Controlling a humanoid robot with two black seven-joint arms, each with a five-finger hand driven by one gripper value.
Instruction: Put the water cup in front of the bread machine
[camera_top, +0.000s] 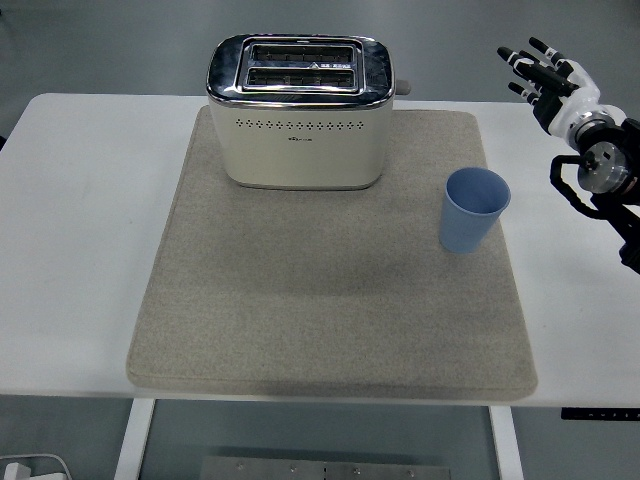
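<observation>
A light blue water cup (474, 209) stands upright on the right side of a beige mat (330, 290). The cream and chrome bread machine (300, 111) sits at the mat's far edge, to the cup's upper left. My right hand (542, 74) hovers at the picture's right edge, above and to the right of the cup, with its fingers spread and holding nothing. It does not touch the cup. The left arm is out of view.
The mat lies on a white table (80, 220). The machine's lever (401, 88) sticks out on its right end. White table margins border the mat on the left and right.
</observation>
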